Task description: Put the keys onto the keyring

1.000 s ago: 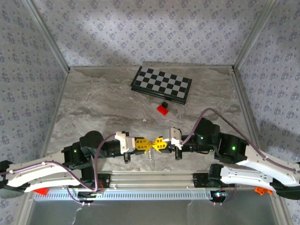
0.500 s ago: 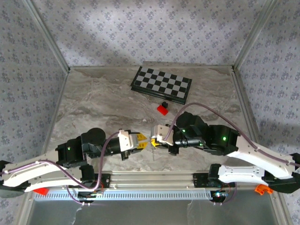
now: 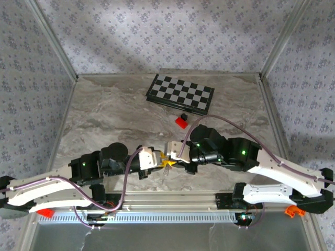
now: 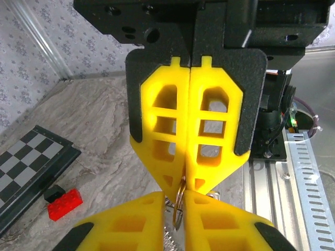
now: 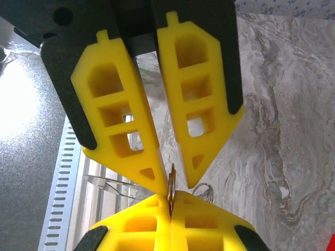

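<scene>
Left gripper (image 4: 175, 195): fingers are slightly parted, with the keyring (image 5: 170, 180) in the gap; contact cannot be told.
Keyring: thin brass-coloured ring, seen edge-on, is located at the middle of the table's (image 3: 104, 115) near edge, between both fingertip pairs.
Right gripper (image 5: 170, 197): fully closed; the ring is pinched at the fingertip seam.
</scene>
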Robot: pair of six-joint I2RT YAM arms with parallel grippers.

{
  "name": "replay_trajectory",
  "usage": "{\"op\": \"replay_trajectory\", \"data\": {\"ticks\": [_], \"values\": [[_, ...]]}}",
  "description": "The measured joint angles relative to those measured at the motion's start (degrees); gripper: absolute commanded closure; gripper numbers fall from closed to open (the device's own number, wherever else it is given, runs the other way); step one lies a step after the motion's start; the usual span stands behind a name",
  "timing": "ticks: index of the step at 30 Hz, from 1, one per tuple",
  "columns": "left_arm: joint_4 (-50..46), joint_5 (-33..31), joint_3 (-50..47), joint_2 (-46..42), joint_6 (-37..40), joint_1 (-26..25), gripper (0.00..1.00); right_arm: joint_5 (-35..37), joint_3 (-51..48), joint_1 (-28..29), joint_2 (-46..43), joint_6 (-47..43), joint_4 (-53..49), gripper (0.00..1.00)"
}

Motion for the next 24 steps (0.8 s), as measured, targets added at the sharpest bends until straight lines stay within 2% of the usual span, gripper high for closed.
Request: {"op": "replay_trajectory", "data": {"ticks": [2,6,10,11,14,15,24], "values": [[-0.11,0.0,0.0,0.0,0.02,0.0,0.86,-0.07,0.0,0.0,0.0,0.0,0.02,1.0],[-0.66,0.17,0.0,-0.02,0.22,0.0,1.0,-0.33,0.0,-0.09,-0.02,0.0,0.13,1.0],[-0.66,0.26,0.0,-0.13,0.44,0.0,1.0,-0.44,-0.02,-0.17,-0.02,0.0,0.17,1.0],[-0.61,0.42,0.0,-0.33,0.44,0.0,1.0,-0.48,-0.02,-0.17,-0.11,0.0,0.35,0.97],[0.11,0.74,-0.09,-1.27,0.42,0.0,1.0,-0.9,-0.22,-0.15,-0.72,0.02,1.77,0.78],[0.98,0.94,-0.33,-1.9,0.39,0.0,1.0,-1.07,-0.68,-0.15,-1.22,0.11,2.99,0.75],[10.38,3.34,-5.2,-6.82,-0.9,0.0,1.0,-2.78,-5.53,-0.15,-4.66,1.18,9.94,0.71]]}}
